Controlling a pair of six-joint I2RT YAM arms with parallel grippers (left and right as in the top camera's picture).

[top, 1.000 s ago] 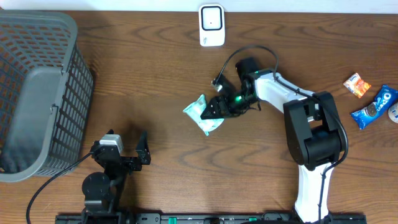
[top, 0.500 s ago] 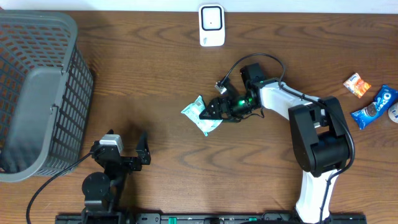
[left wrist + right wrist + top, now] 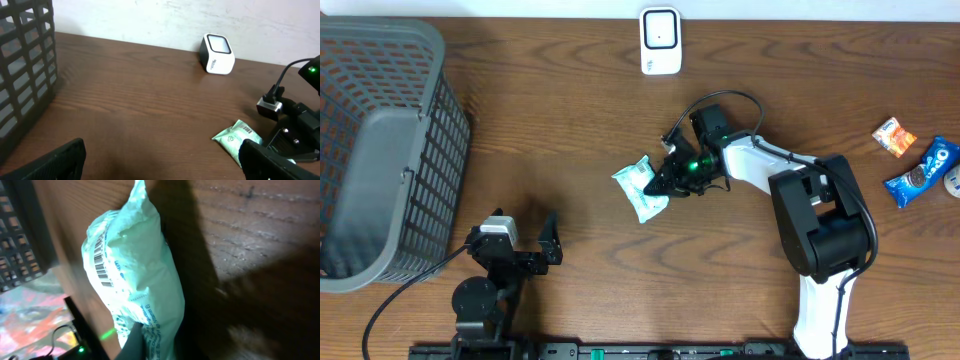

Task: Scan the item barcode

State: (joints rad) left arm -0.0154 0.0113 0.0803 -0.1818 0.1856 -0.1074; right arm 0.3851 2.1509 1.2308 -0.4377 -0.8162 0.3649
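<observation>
packet (image 3: pixel 135 265) — barcode showing | right gripper (image 3: pixel 662 185) seemingly pinching it | scanner (image 3: pixel 217 54) lettering illegible

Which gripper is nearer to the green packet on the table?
Right. The right gripper is shut on the edge of the green packet. The left gripper rests open near the front edge of the table, well apart from the packet.

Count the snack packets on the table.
3: a pale green packet mid-table in the right gripper, a small orange packet near the right edge, a blue packet just below it. More may hide in the basket or off-frame.
</observation>
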